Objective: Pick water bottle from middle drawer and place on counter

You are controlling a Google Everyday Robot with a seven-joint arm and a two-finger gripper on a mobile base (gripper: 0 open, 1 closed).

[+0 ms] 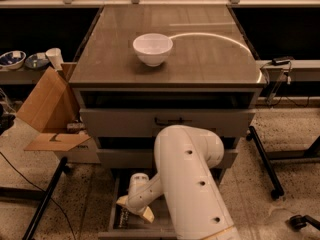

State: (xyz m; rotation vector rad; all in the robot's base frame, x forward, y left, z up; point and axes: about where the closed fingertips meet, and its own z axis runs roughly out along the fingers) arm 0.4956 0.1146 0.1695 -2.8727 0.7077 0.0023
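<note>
The middle drawer (113,211) is pulled out at the bottom of the cabinet, a grey tray with low walls. My white arm reaches down into it. My gripper (135,209) hangs low inside the drawer's left part, its tan fingertips (147,215) spread apart. The water bottle (123,218) shows as a small ribbed clear shape on the drawer floor just under the gripper's left side, partly hidden by it. I cannot tell whether the gripper touches it. The counter (200,54) is the glossy grey-brown cabinet top with a pale curved glare streak.
A white bowl (152,48) stands on the counter, left of centre. Two closed grey drawer fronts (165,121) sit above the open drawer. An open cardboard box (47,109) stands left of the cabinet. A cart leg with a caster (267,169) is at the right.
</note>
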